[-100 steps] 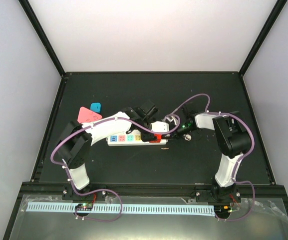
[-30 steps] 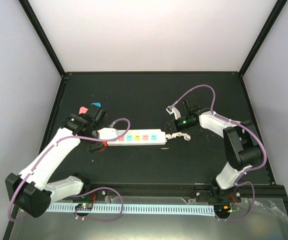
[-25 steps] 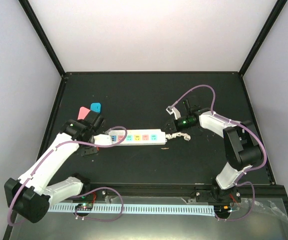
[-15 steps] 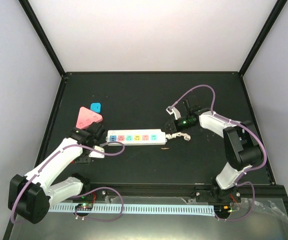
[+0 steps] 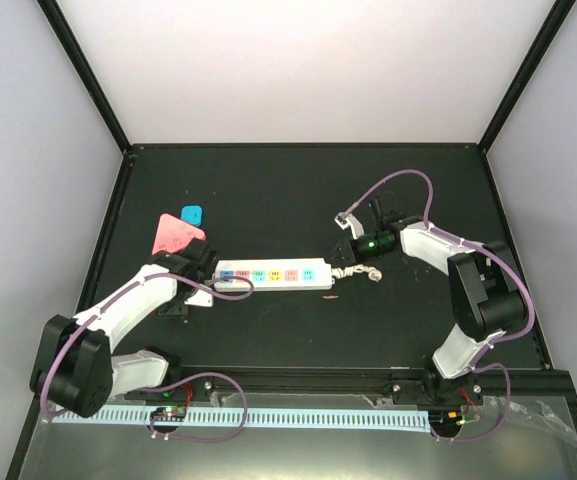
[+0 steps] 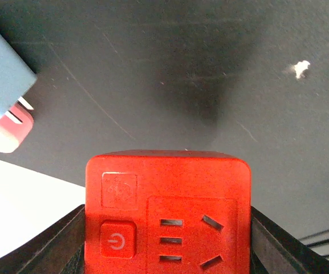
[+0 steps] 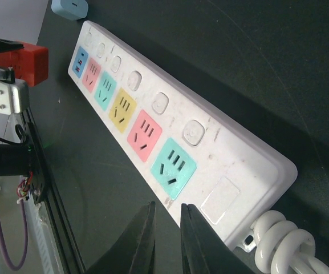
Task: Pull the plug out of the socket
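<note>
Two grippers: both sat low over the black table (image 5: 298,190), one at each end of the socket (image 5: 273,274).
Socket position: it lay flat near the table's middle, its long axis running left to right and its cord end to the right.
Socket faces: the right wrist view showed six outlet faces, from the left end blue, pink, teal, yellow, pink, teal, all uncovered.
Socket switches: a round white button sat on the far side of each face.
Socket cord: a white twisted cord (image 7: 284,242) left the right end.
Plug (image 6: 167,188): a red square block, clear of the socket, sat just off its left end toward the near side.
Plug markings: a power symbol was on a square button at lower left. An embossed square emblem above it was too faint to read. One set of outlet slots lay to the right.
Left gripper (image 6: 167,251): closed on the plug, with one black finger (image 6: 67,240) against each side.
Right gripper (image 7: 167,228): its fingers were drawn almost together with a thin gap and nothing between them, tips just beside the socket's right end near the cord.
Other items: a pink triangular piece (image 5: 176,235) and a small blue piece (image 5: 192,214) lay to the far left of the socket, apart from it.
Lettering: any brand text on the socket was too small to read.
</note>
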Tool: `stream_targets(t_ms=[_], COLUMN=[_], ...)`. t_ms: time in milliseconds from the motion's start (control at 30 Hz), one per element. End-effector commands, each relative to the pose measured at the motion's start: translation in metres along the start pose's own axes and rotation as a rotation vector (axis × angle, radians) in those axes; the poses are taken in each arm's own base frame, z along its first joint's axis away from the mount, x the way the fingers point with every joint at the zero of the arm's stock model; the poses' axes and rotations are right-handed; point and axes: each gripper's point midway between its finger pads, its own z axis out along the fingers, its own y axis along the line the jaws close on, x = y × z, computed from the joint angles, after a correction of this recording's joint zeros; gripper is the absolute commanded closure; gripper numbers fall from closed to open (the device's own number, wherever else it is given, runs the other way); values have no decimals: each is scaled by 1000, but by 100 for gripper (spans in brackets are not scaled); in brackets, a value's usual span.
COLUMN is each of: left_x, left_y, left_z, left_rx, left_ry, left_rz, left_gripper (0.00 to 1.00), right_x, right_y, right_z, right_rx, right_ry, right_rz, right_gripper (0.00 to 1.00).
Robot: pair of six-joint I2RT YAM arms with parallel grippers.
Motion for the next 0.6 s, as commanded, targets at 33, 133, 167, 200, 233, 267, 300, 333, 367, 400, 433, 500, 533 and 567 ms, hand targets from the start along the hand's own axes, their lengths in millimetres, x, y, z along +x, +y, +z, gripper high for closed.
stream_targets(t_ms=[33,133,167,200,233,267,300,333,367,400,433,500,533,567], left_x=[-13,-19,-20,-22,-24,-26,-27,-28,-29,-31,-32,-33,-34,-34], left_y=[19,20,21,22,21,21,21,21,21,22,22,22,22,24], left_z=[3,7,8,8,12,13,14,15,15,15,14,11,10,8], left_rx=[-47,-35,-35,-37,-22,-16,-14,-11,-9,-6,-2,6,8,7], left_ry=[-38,-49,-50,-53,-46,-46,-48,-50,-54,-60,-67,-82,-89,-97], left_rz=[-22,-27,-31,-35,-27,-26,-27,-29,-31,-35,-37,-43,-48,-53], left_gripper=[64,61,61,60,60,60,59,57,54,52,48,40,36,33], right_x=[-3,-3,-3,-3,-2,-3,-2,-2,-2,-2,-2,-2,-2,-2], right_y=[2,1,1,0,0,0,-1,-1,-1,-1,-1,0,0,0], right_z=[-4,-3,-3,-3,-2,-2,-2,-2,-2,-2,-2,-2,-2,-2], right_rx=[-9,-9,-10,-9,-10,-9,-11,-10,-12,-12,-12,-11,-12,-13], right_ry=[-13,-11,-11,-10,-8,-8,-7,-6,-5,-5,-5,-6,-5,-6], right_rz=[-16,-12,-12,-9,-8,-7,-5,-5,-4,-4,-5,-7,-7,-7], right_gripper=[83,83,83,83,83,83,83,83,83,83,83,83,83,83])
